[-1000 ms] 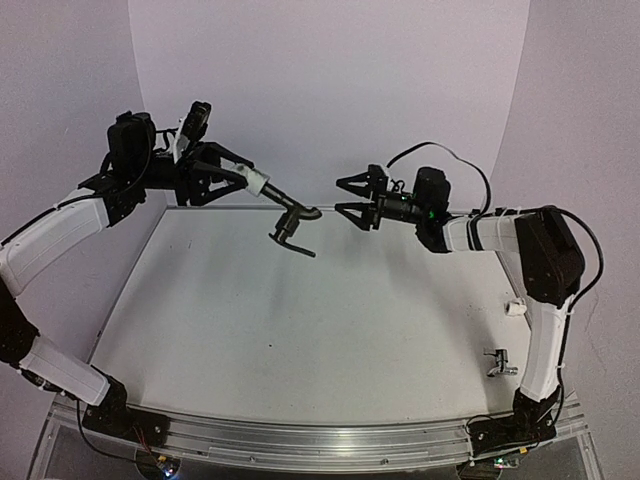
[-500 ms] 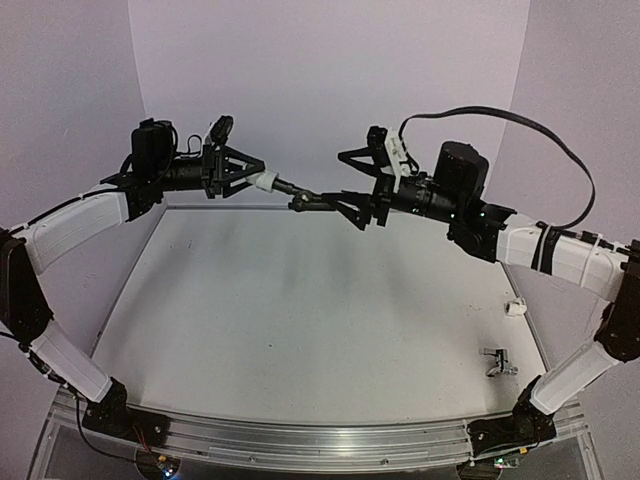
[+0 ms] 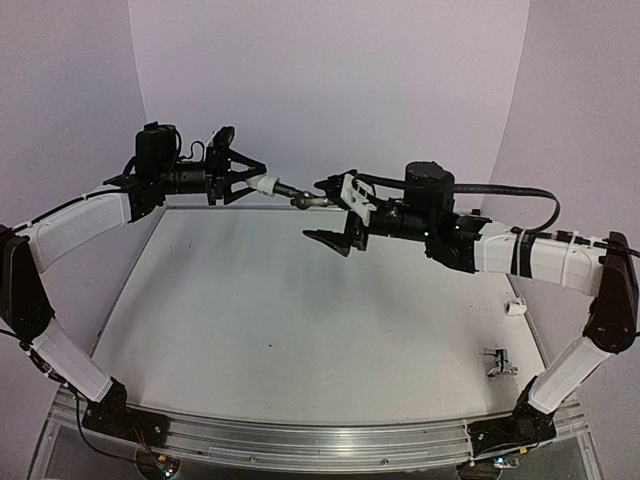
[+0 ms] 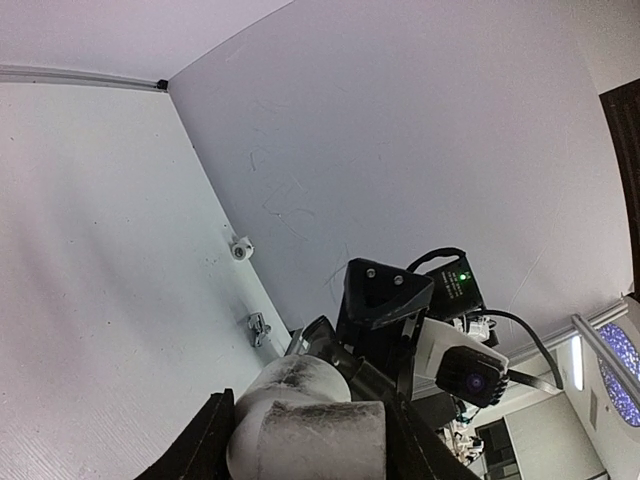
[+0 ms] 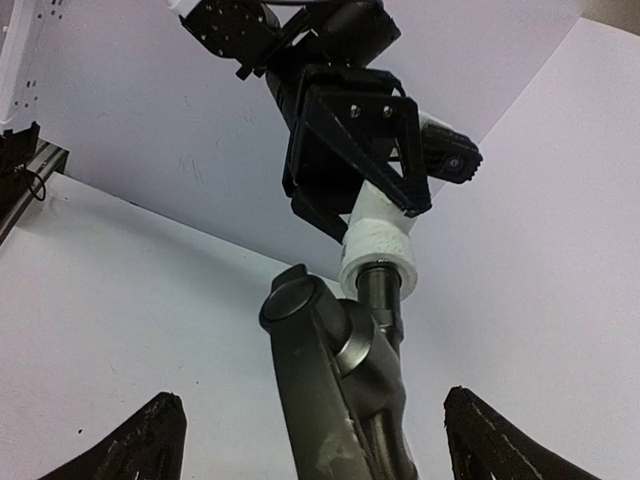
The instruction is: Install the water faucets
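Both arms are up in the air over the far edge of the tabletop (image 3: 300, 320), about mid-width, facing each other.

The left end effector (image 3: 250, 182) is clamped narrow on a white fitting (image 3: 264, 184). The dark faucet (image 3: 300, 197) sticks out of that fitting toward the right arm, more or less level. In the right wrist view you can see its stem going straight into the white fitting (image 5: 380, 245), with the dark faucet (image 5: 340, 390) body filling the middle of the shot. From the left wrist camera it's mostly just the white fitting (image 4: 310, 420) sitting between the fingers.

The right end effector (image 3: 314, 210) is spread wide and holding nothing. The free end of the dark faucet sits between its two fingers (image 5: 150, 440), with a clear gap on both sides in the wrist view.

The silver faucet (image 3: 497, 362) is down on the tabletop by the right edge, toward the near right corner, well apart from both arms. It also shows up small in the left wrist view (image 4: 258, 328). A second white fitting (image 3: 516, 308) sits right at the right edge, a bit farther back than the silver faucet.
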